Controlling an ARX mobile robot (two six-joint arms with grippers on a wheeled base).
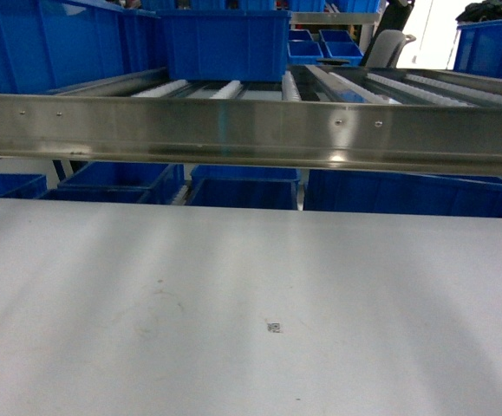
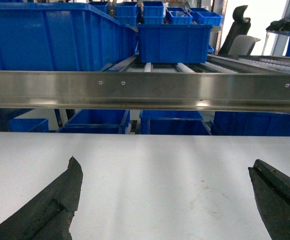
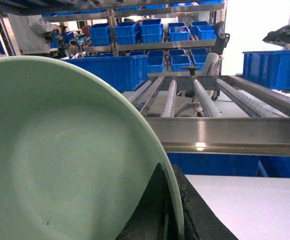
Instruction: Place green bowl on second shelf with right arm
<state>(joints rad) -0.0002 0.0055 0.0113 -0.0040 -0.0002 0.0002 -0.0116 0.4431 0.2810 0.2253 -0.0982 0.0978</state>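
The green bowl (image 3: 59,155) fills the left and centre of the right wrist view, tilted up on edge with its hollow facing the camera, and the right gripper (image 3: 171,210) is clenched on its rim: 1 dark finger lies inside the wall and the other just outside it, with the pale rim pinched between them. The head view shows neither the bowl nor the arm, so how high the bowl hangs over the bench (image 1: 233,303) cannot be told from there. The relation that matters is bowl to shelf: the second shelf (image 3: 220,132) lies straight ahead of the claw and slightly to its right, its shiny front bar running crosswise and its roller rails (image 3: 205,97) leading away from the camera, toward the blue crates (image 3: 114,70) farther back. The bar's top edge sits at about the height of the bowl's middle, so the coming move likely calls for a lift to clear that bar before the reach forward, and the tilted bowl probably needs levelling before it is set on the rollers. The left gripper (image 2: 165,200) is released, its 2 black fingers spread wide above the bench's white top near its far edge, grasping nothing.
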